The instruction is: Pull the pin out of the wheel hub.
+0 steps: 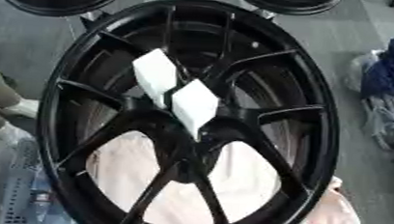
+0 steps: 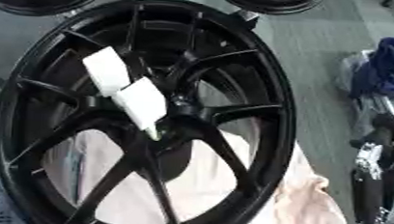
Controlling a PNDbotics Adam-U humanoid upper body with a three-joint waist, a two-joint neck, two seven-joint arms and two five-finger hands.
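Two white, blocky wedges (image 1: 178, 91) on the glossy black spoked wheel hub (image 1: 192, 118); right hand (image 2: 370, 186) state unclear.

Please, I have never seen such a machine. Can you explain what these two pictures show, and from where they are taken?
Both pictures come from the two eyes of one camera in a humanoid robot's head, looking down, so they nearly match. In front lies a large black wheel with spokes. Two white blocks sit at its hub; I cannot tell whether they are the pin. Pale cloth shows through the spokes. In the right eye view, a black and silver part at the lower right seems to be the robot's right arm; its hand is unclear. Nothing is visibly held.
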